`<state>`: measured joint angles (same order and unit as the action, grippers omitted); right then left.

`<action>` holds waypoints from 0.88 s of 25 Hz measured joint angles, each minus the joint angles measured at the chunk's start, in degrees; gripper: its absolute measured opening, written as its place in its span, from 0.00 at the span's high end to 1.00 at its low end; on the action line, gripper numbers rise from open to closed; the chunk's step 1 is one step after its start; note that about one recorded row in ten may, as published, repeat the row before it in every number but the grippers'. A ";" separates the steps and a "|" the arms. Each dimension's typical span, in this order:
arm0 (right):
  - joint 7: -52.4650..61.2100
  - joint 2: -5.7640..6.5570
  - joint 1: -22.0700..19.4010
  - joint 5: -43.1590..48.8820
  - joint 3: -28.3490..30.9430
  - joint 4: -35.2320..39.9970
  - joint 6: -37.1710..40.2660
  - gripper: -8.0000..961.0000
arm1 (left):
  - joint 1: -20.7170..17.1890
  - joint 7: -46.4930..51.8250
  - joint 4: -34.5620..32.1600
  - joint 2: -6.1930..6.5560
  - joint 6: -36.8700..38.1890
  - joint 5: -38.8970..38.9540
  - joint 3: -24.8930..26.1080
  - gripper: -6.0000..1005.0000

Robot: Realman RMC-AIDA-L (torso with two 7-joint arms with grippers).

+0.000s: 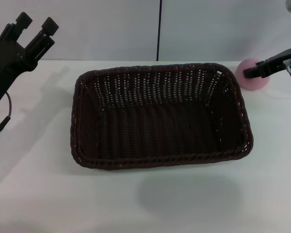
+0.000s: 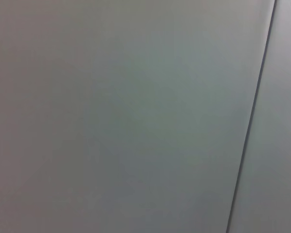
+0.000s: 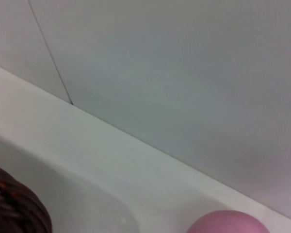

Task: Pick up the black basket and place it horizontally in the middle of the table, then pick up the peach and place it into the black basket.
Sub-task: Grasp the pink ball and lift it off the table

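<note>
The black basket (image 1: 160, 116) lies lengthwise in the middle of the white table (image 1: 48, 194), empty. Its corner shows in the right wrist view (image 3: 14, 211). The pink peach (image 1: 252, 80) sits on the table just beyond the basket's far right corner, and it also shows in the right wrist view (image 3: 230, 223). My right gripper (image 1: 256, 70) reaches in from the right edge, right at the peach and partly covering it. My left gripper (image 1: 35, 24) is raised at the far left, open and empty, well away from the basket.
A grey wall with a dark vertical seam (image 1: 159, 29) stands behind the table's far edge. The left wrist view shows only this wall (image 2: 136, 116). A cable with a metal plug (image 1: 0, 128) hangs below the left arm.
</note>
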<state>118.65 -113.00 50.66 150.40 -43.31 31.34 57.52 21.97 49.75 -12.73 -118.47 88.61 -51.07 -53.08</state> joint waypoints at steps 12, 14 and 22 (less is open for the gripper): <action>-0.23 -0.05 -0.56 0.07 -0.02 0.23 0.19 0.75 | 0.00 0.00 -0.01 0.00 0.04 0.02 0.00 0.15; -0.25 -0.06 -0.64 0.07 -0.02 0.27 0.24 0.77 | 0.00 0.00 0.03 0.00 0.03 0.01 0.00 0.15; -0.16 -0.11 -1.08 -0.21 -0.02 1.04 0.54 0.87 | 0.00 0.00 0.07 0.00 0.07 0.01 0.00 0.15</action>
<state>118.49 -113.11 49.58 150.19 -43.33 32.38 58.05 21.98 49.74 -12.65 -118.47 88.67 -51.06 -53.09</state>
